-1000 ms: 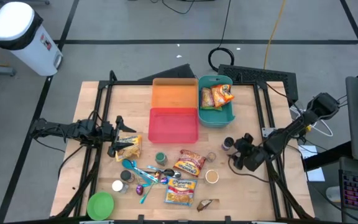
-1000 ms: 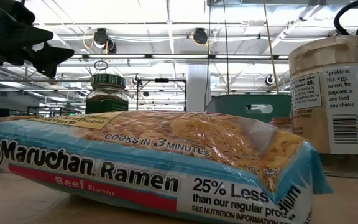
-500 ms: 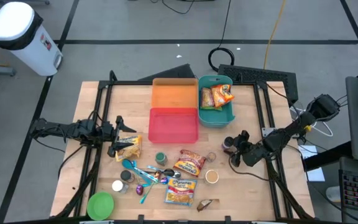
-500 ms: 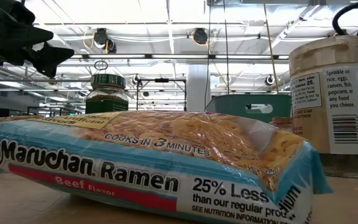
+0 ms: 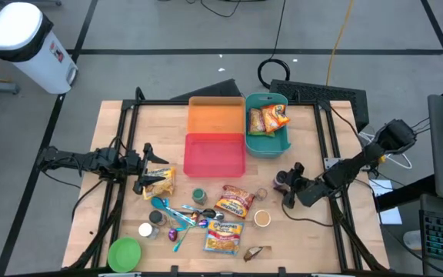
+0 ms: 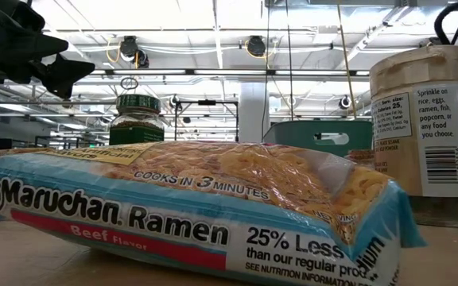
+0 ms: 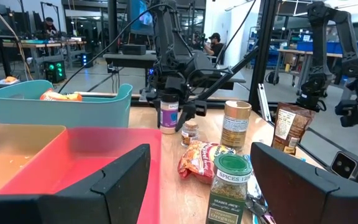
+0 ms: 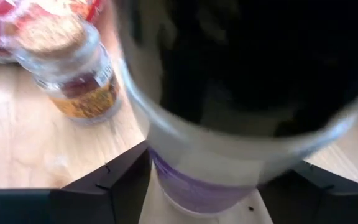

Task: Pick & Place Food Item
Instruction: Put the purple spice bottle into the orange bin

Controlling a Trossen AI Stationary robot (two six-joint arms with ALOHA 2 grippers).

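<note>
Right hand (image 5: pixel 288 187): positioned at the purple-labelled jar (image 8: pixel 229 155), a round, smooth-walled container with a dark lid. The jar stands between the two dark fingers (image 8: pixel 104 186), one on each side of its base; the fingers are spread, and contact with the jar wall cannot be confirmed. Just beside the hand stands a small glass spice jar (image 8: pixel 73 74) with a tan cork-like top and an orange label. Beyond it lies a crinkled red foil packet (image 5: pixel 234 200).

Farther from the right hand, on the far side of the wooden counter (image 5: pixel 306 238), the teal plastic bin (image 5: pixel 267 144) holds two snack packets. An open red (image 5: pixel 214 155) and orange (image 5: pixel 216 117) container lies next to the bin.

Left hand (image 5: pixel 146 171): at the opposite side of the counter, fingers spread, over a yellow packet (image 5: pixel 160 182).
</note>
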